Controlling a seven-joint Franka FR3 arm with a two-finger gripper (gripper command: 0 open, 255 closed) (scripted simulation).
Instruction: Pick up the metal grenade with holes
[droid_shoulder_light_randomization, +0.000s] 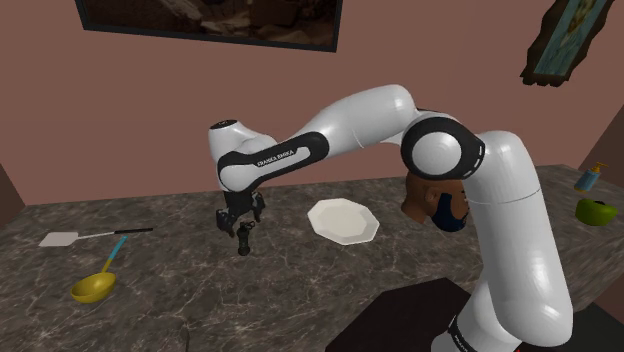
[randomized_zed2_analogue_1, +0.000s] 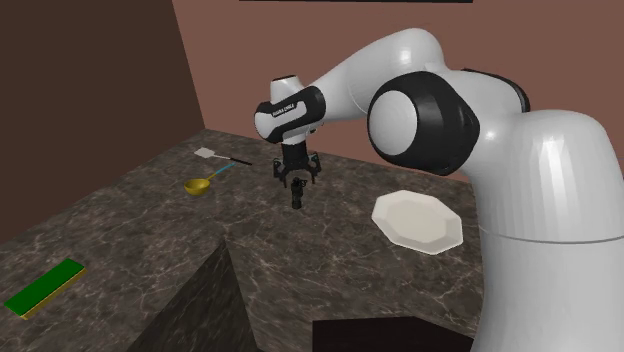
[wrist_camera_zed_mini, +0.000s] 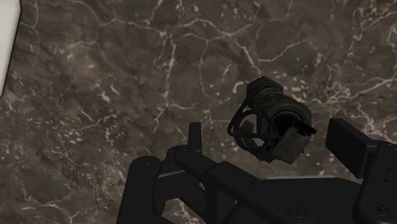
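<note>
The dark, cylindrical grenade (wrist_camera_zed_mini: 273, 118), with a thin wire loop curling off its side, is sitting between the two black fingers of the tool (wrist_camera_zed_mini: 269, 132). The fingers are standing apart, one on each side of the grenade, and neither seems to be touching it, so the tool is open and gripping nothing. In the shoulder view the grenade (droid_shoulder_light_randomization: 243, 243) is showing as a small upright shape directly beneath the downward-pointing tool (droid_shoulder_light_randomization: 241, 231). It is probably resting on the dark, white-veined marble table (droid_shoulder_light_randomization: 300, 300), though its contact with the surface is hard to make out.

A white octagonal plate (droid_shoulder_light_randomization: 343, 221) is lying near the grenade, toward the shoulder view's right. Toward that view's left, well apart from the grenade, a yellow ladle with a blue handle (droid_shoulder_light_randomization: 93, 287) and a white spatula with a thin black handle (droid_shoulder_light_randomization: 60, 239) are lying close to each other. In the second exterior view, a flat green board (randomized_zed2_analogue_1: 43, 288) is lying at the table's near corner.
</note>
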